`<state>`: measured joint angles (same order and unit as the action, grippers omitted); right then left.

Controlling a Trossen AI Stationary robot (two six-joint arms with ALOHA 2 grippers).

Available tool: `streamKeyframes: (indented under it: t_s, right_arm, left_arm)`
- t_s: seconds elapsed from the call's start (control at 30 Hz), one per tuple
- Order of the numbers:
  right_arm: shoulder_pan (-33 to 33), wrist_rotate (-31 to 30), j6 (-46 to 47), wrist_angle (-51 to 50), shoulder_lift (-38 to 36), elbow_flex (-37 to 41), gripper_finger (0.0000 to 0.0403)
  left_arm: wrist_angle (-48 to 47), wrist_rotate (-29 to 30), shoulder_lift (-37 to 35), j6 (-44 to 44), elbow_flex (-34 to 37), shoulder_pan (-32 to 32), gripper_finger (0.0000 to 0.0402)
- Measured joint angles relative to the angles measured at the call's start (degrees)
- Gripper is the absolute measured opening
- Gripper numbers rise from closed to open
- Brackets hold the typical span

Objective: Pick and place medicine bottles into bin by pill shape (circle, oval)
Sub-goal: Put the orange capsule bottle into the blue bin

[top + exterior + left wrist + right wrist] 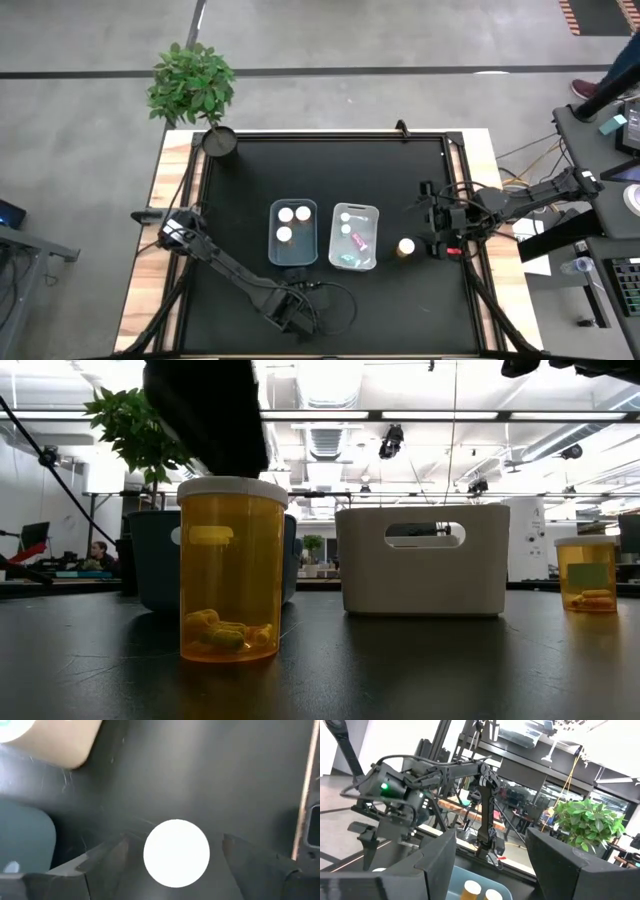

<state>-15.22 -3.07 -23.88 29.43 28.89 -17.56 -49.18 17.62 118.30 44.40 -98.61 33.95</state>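
Most bottles are sorted: three sit in the blue bin (293, 232), more in the white bin (354, 236). Left gripper (175, 851) hangs wide open over an orange bottle (231, 570); another (406, 247) waits beside the right gripper (437, 247), open and empty.

potted plant (192, 85) at table corner (215, 140)

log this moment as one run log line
left gripper: open over orange bottle | right gripper: open, empty | bins: partly filled
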Motion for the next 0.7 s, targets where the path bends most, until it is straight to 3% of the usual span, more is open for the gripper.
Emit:
streamKeyframes:
  t_s: [0.4,0.7]
  right_arm:
    - [0.0,0.0,1.8,-0.4,0.1,0.0,0.0231]
    - [0.0,0.0,3.6,-0.8,0.1,0.0,0.0231]
  left_arm:
    - [3.2,-2.6,0.0,-1.4,2.6,-0.5,0.0301]
    - [3.2,-2.7,0.0,-1.8,3.4,-0.6,0.023]
